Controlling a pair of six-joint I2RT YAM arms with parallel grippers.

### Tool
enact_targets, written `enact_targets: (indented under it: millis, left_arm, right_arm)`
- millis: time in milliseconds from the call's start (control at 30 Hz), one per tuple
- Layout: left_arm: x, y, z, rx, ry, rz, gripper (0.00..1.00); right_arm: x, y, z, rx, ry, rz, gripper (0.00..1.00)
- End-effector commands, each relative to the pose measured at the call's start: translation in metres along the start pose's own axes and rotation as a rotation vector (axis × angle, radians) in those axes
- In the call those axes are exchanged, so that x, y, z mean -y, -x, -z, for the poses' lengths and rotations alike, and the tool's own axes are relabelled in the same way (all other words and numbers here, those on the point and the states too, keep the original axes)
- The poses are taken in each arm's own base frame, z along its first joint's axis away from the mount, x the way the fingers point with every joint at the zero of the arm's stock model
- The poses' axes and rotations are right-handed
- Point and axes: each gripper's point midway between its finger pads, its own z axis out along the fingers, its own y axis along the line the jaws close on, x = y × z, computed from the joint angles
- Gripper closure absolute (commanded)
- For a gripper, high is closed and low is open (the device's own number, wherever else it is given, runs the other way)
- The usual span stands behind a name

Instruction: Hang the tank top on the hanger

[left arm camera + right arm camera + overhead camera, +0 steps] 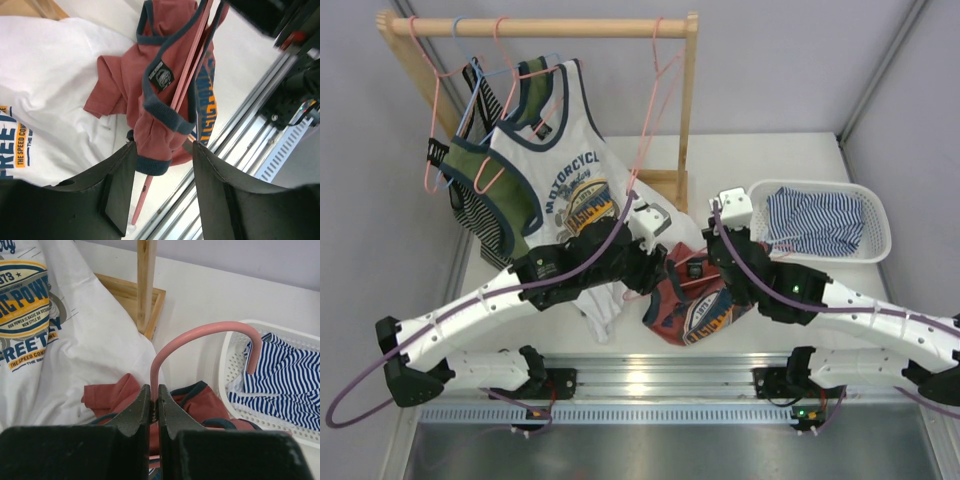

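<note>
Over the bench (780, 160), right fingers (136, 410) pinch the hanger (205, 327); left fingers (117, 185) gape by the tank top (120, 85). It looks partly threaded, not yet seated.

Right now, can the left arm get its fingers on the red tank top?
Probably yes. The left fingers stand open with the tank top bunched just ahead of the gap. One catch: the pink hanger runs through the same gap, so closing might pinch it too.
</note>
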Motion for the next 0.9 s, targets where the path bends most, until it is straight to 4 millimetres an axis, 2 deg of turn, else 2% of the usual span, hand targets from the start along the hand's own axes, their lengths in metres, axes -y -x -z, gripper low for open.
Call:
enact_targets:
  millis: [0, 400, 867]
  left_arm:
    - [0.007, -0.009, 0.0, -0.035, -0.061, -0.071, 0.46]
    - [-0.002, -0.015, -0.014, -0.049, -0.023, -0.126, 0.47]
    - [-0.004, -0.003, -0.027, 0.055, -0.015, -0.132, 0.49]
  right_arm:
    - [0.001, 0.038, 0.014, 0.062, 0.046, -0.063, 1.0]
    - [-0.003, 0.048, 0.017, 0.067, 0.083, -0.06, 1.0]
    - [-0.012, 0.061, 0.021, 0.067, 0.125, -0.067, 1.0]
